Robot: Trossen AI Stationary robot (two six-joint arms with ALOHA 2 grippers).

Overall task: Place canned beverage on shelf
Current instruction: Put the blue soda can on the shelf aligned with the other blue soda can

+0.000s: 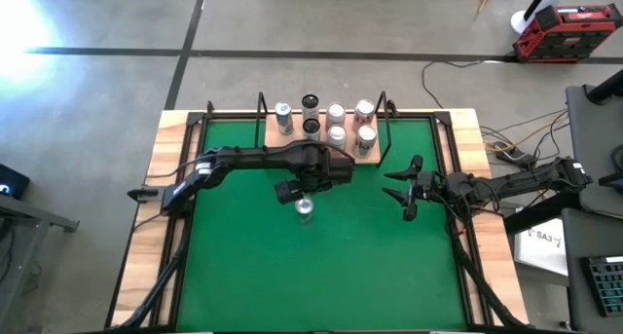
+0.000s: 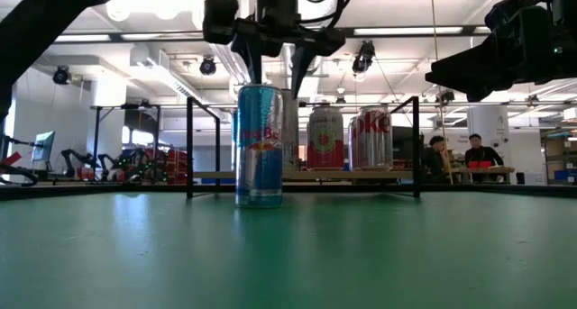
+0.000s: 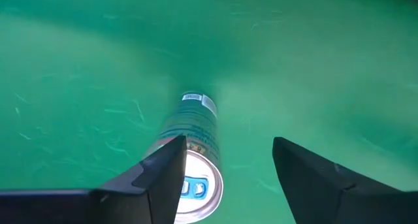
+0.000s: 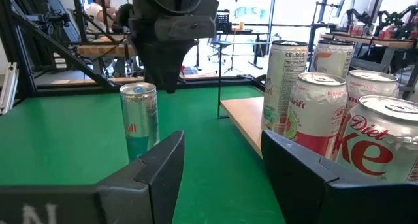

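Note:
A slim blue-and-silver can (image 1: 304, 207) stands upright on the green mat, also in the low view (image 2: 259, 147) and the right wrist view (image 4: 138, 119). My left gripper (image 1: 297, 191) is open and points down just above the can's top (image 3: 196, 188), which lies beside one finger. It touches nothing. The shelf (image 1: 292, 141), a light-wood board framed by black rods, stands at the far edge and holds several upright cans (image 1: 337, 129). My right gripper (image 1: 401, 190) is open and empty over the mat, to the right of the can.
The shelf's black posts (image 2: 189, 147) and rods stand at the board's left and right ends. Cans fill most of the board (image 4: 245, 119), with bare wood at its left end. The mat (image 1: 292, 276) toward the near edge is bare. People sit in the room beyond the table (image 2: 482, 156).

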